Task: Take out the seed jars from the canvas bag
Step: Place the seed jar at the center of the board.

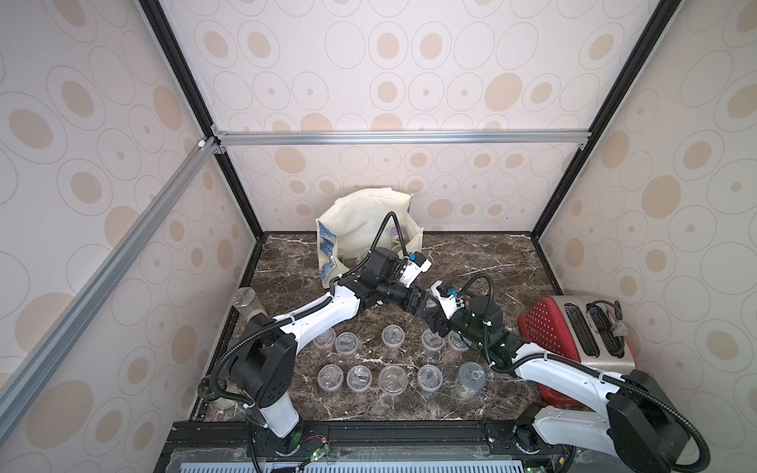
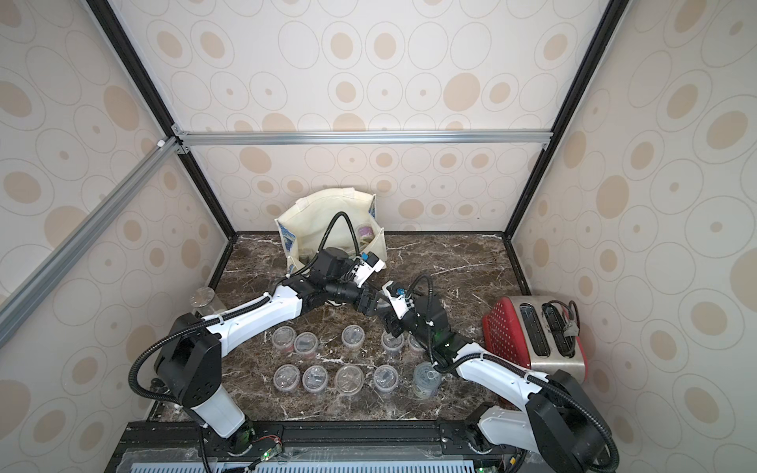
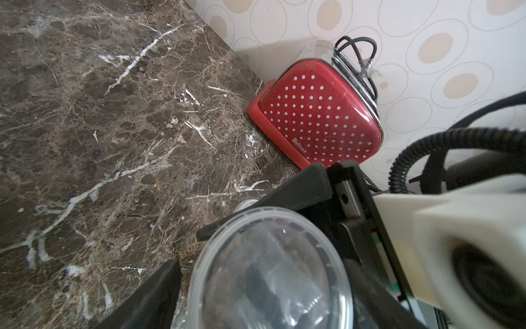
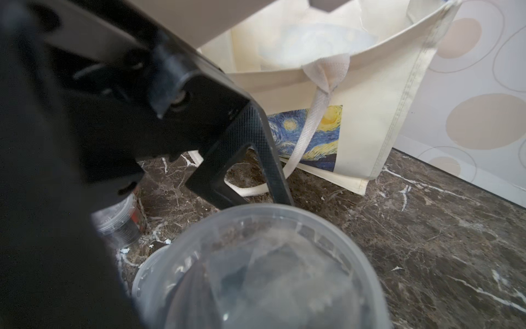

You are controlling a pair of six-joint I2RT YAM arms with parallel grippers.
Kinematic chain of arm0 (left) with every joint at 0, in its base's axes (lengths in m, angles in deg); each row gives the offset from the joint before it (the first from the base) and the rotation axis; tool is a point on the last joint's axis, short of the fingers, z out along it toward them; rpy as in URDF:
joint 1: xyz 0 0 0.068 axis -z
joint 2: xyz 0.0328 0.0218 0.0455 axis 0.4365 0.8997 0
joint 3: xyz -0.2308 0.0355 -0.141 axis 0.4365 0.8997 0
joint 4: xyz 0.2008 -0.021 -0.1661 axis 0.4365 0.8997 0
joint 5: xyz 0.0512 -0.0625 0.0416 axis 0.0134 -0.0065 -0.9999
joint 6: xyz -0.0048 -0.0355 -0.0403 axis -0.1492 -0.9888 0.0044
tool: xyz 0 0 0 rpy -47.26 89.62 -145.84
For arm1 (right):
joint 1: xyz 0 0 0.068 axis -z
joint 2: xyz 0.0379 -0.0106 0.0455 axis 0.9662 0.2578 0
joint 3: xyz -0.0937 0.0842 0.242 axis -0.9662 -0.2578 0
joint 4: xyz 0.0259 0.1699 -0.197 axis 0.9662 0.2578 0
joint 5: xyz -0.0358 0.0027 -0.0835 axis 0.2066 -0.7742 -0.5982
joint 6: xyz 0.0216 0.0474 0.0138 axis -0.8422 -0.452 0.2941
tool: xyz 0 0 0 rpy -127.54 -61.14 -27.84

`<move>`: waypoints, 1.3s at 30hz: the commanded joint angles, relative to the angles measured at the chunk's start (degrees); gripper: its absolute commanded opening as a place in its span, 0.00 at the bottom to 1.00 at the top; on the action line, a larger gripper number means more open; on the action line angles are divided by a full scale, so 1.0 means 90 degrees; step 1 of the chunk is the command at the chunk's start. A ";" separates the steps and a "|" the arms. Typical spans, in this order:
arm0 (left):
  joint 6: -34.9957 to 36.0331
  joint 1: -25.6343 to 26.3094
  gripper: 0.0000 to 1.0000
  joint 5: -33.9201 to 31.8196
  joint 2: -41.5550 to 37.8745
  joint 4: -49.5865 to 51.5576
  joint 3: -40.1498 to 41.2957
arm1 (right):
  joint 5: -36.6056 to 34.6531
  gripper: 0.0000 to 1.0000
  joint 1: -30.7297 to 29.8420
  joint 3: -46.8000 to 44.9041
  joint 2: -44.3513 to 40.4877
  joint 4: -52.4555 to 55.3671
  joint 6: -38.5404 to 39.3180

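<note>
Above the desk [image 1: 483, 262], the left jaws stand wide around a jar [image 3: 270, 270], a gap on one side; the right jaws grip it near the bag [image 1: 360, 229].

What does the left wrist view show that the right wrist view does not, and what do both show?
Only the left wrist view shows the red toaster with white dots and the black cord bundled on it. Only the right wrist view shows the canvas bag, with its blue-and-yellow print and white strap, and a partly hidden small jar with a red label. Both show a clear-lidded seed jar close up, the dark marble table and the oval-patterned wall.
</note>
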 commanded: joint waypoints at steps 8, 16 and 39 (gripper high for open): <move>-0.0273 0.0110 0.70 -0.0007 0.0113 -0.0359 -0.0056 | -0.0340 0.73 -0.0051 0.0053 -0.0002 -0.0105 0.0004; -0.0726 0.0050 0.65 -0.0648 0.0214 -0.0857 -0.0086 | -0.0899 0.99 -0.0054 -0.0407 -0.0747 0.0517 -0.0402; 0.0085 0.0500 0.66 -0.3598 0.1027 -0.2197 0.1004 | -0.2866 0.99 -0.0047 -0.1453 -0.2660 0.1049 -0.1877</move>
